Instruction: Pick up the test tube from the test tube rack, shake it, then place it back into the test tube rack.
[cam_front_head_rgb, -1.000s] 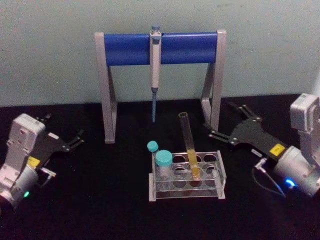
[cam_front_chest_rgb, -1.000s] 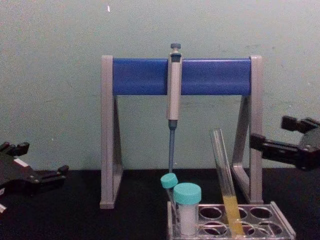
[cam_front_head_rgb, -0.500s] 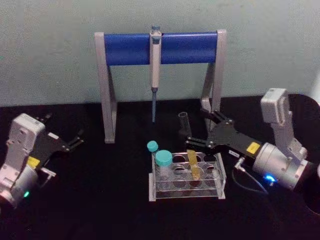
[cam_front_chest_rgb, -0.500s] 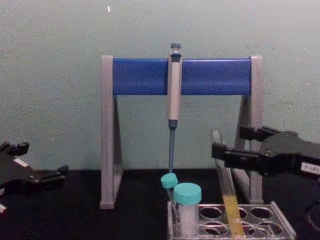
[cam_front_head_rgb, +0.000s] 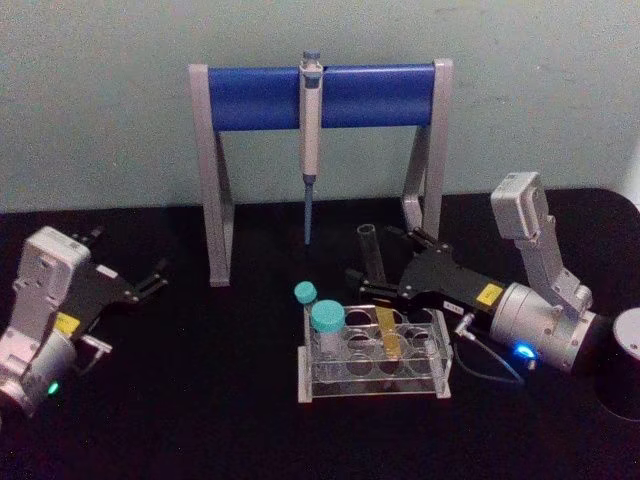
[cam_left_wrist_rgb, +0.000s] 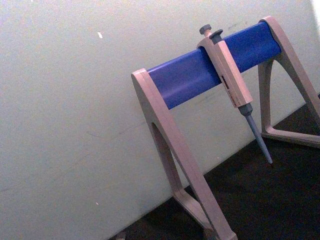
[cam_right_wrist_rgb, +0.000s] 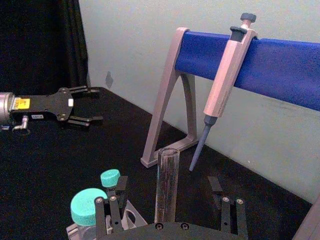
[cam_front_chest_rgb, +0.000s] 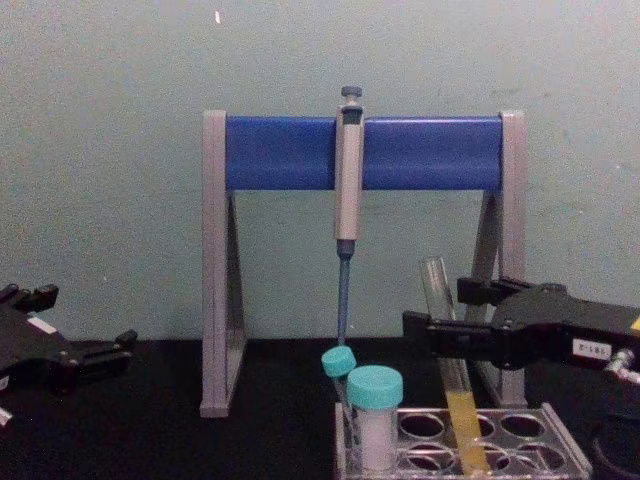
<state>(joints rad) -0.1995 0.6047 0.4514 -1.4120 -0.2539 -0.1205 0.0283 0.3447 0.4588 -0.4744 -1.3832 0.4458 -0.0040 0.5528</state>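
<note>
The test tube leans in the test tube rack, a clear glass tube with yellow liquid in its lower part. My right gripper is open at the tube's upper half, one finger on each side. In the right wrist view the tube stands between the fingers with a gap on both sides. From the chest, the right gripper crosses the tube above the rack. My left gripper rests open at the far left, away from the rack.
Behind the rack stands a grey-and-blue pipette stand with a grey pipette hanging from it. Two teal-capped vials sit in the rack's left holes. A dark cylinder stands at the right edge.
My right arm has swung left and down from beside the stand's right leg to the rack, bringing its open fingers around the test tube. The left arm and the tube have not moved.
</note>
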